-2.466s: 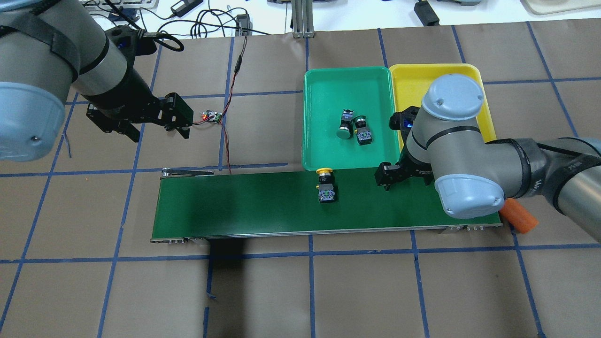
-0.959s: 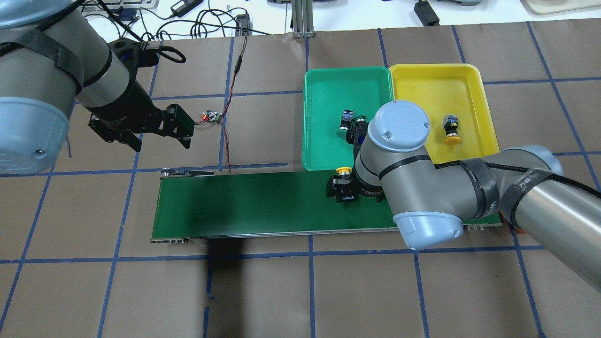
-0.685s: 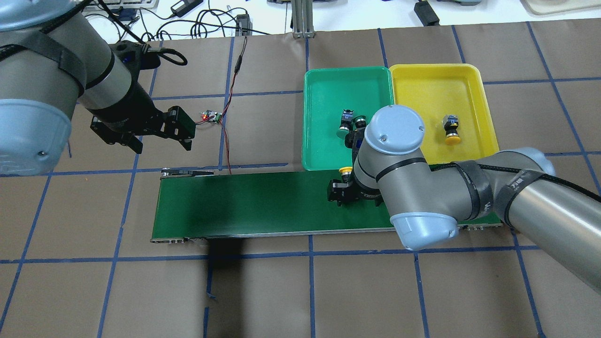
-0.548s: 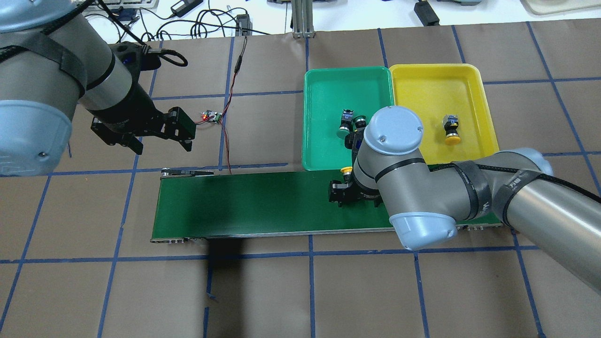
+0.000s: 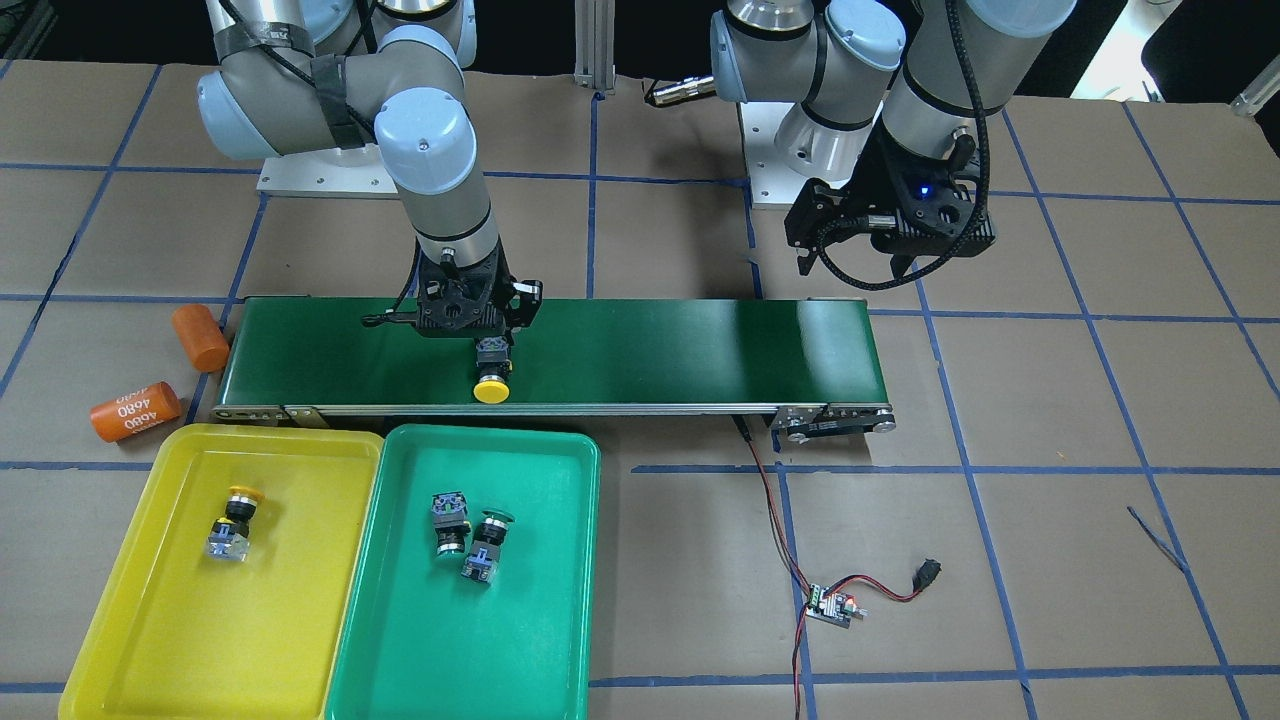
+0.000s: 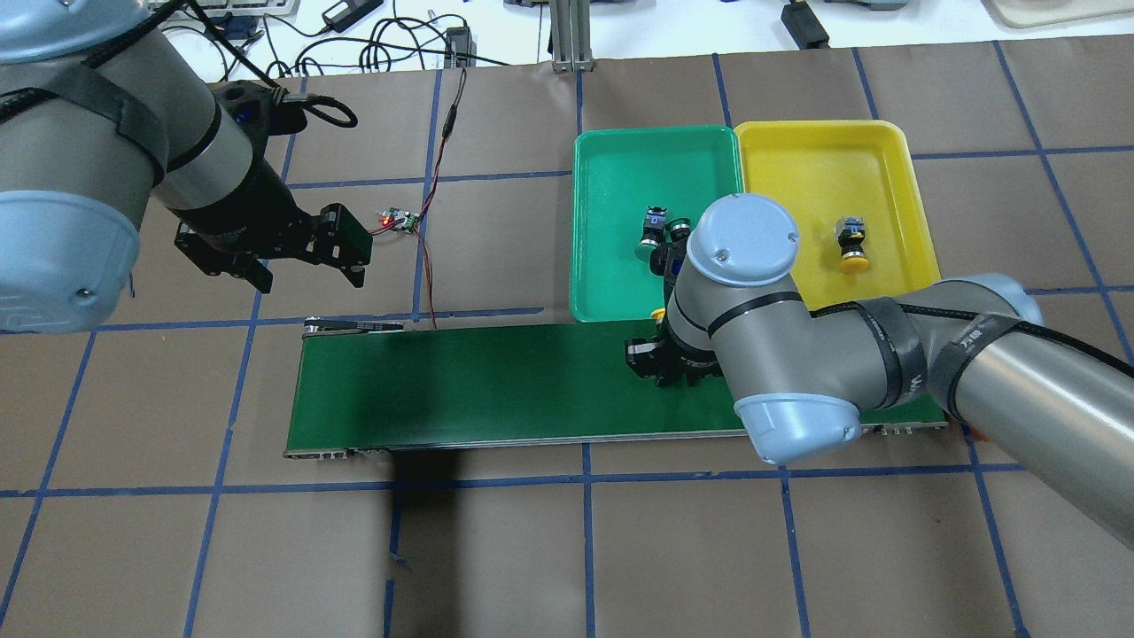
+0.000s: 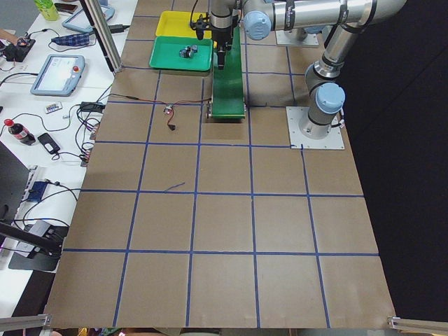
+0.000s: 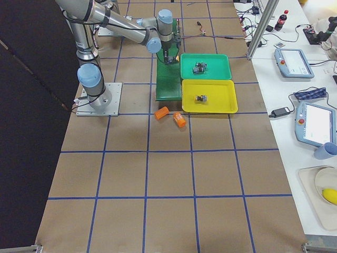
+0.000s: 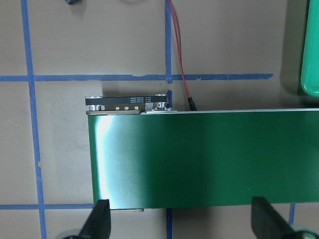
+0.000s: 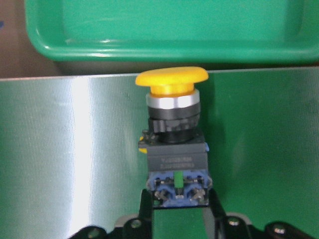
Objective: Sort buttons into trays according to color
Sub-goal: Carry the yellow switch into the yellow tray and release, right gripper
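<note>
Yellow-capped button (image 10: 172, 144) is gripped, it seems, at its blue base between the right fingers (image 10: 145, 206), lying on the green belt (image 10: 75, 149) with its cap pointed away from them toward the teal tray (image 10: 149, 30). The left fingers (image 9: 99, 221) are held wide apart above the belt's end.

bright even overhead light, white glare streaks on the conveyor belt (image 10: 79, 149), soft shadows, sharp focus.

"4680" in white stands on an orange cylinder (image 5: 135, 411), well apart from the right gripper's (image 5: 487, 338) jaws. Between those jaws, the button (image 10: 175, 162) body bears small print, too fine to read.
</note>
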`<state>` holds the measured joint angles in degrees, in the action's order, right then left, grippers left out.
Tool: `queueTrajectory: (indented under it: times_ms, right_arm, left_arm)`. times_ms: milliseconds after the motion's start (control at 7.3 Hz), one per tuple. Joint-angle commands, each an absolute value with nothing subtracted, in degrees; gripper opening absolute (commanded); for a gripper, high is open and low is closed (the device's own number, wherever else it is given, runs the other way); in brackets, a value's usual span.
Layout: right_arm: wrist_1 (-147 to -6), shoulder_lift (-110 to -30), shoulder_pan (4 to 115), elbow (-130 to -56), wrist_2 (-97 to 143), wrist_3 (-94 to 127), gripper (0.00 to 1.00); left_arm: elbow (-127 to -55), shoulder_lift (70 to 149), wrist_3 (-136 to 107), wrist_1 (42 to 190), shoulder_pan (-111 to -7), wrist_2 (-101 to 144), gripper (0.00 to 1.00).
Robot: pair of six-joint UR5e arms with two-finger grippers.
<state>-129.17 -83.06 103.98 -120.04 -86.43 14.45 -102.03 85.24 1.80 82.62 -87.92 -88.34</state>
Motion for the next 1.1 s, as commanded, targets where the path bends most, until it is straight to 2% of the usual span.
queueTrajectory:
  times_ms: [0, 548, 685, 959]
  right_arm:
    - [-129.2, -81.31, 101.09, -115.08, -86.83, 8.22, 0.13]
    - [-128.42, -70.18, 84.84, -104.71, -90.43, -13.5, 0.21]
    - [-127.8, -68.05, 84.12, -102.15, -91.05, -13.88, 0.27]
    - [-128.06, -66.98, 84.02, -101.51, -90.62, -14.68, 0.87]
  left_arm:
    - [-101.95, 85.34, 1.93, 82.53, -87.98, -88.42, 1.0]
    - [-101.95, 85.25, 2.11, 82.35, -87.98, -88.59, 1.0]
    - [-101.95, 85.17, 2.11, 82.35, -87.98, -88.51, 1.0]
    - [-101.95, 85.17, 2.11, 82.27, -87.98, -88.51, 1.0]
